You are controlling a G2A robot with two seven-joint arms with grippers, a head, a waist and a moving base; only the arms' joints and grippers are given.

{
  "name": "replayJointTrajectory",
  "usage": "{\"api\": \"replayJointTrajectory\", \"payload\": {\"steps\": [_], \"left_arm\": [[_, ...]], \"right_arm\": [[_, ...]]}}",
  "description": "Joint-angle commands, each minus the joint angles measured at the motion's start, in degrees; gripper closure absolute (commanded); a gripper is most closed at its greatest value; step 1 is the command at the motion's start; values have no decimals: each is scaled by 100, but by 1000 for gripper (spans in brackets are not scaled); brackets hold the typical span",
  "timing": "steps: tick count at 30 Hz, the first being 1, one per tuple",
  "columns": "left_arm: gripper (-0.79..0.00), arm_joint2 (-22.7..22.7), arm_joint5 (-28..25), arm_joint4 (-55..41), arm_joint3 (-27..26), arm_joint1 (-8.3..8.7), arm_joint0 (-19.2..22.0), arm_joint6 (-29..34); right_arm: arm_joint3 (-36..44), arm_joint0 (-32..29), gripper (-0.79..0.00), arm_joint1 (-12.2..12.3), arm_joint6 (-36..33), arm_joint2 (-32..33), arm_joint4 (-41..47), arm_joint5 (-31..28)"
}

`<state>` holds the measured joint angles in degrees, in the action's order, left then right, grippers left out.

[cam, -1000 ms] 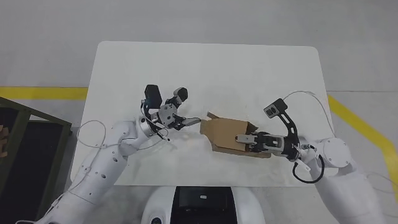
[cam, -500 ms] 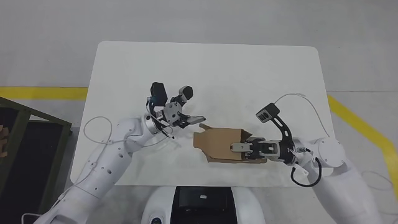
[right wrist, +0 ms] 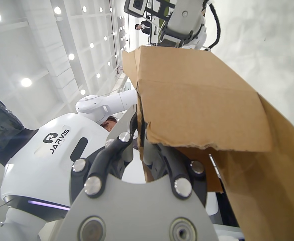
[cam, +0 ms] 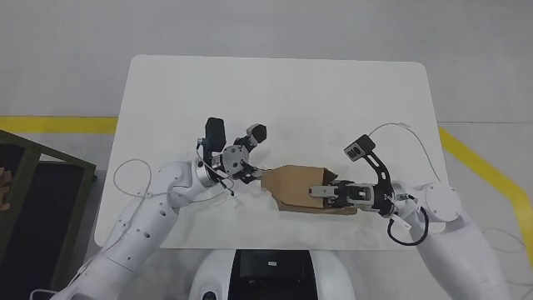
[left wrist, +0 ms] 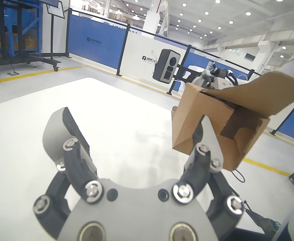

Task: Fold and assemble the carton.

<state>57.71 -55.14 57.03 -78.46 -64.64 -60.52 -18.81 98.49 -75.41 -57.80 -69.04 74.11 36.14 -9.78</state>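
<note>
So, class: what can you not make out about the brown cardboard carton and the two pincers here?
- Top view: the brown cardboard carton hides its own underside, so contact with the white table is unclear.
- Left wrist view: a bent flap shades the carton's inside, past the open left pincer.
- Right wrist view: the carton wall covers one finger of the right pincer.

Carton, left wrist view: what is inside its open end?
A dark hollow with a stepped inner flap edge shows inside the carton. The raised top flap and one finger of the left gripper cover the rest, so deeper contents cannot be told.
</note>
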Motion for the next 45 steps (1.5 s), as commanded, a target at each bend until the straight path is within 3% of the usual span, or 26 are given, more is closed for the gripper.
{"api": "replayJointTrajectory", "payload": {"steps": [1, 45], "left_arm": [[-785, 19, -22, 15, -38, 2, -42, 14], [-785, -18, -185, 99, 31, -166, 89, 347]], "right_arm": [[1, -2, 0, 0, 2, -1, 4, 1], [144, -27, 0, 15, -37, -35, 0, 113]]}}
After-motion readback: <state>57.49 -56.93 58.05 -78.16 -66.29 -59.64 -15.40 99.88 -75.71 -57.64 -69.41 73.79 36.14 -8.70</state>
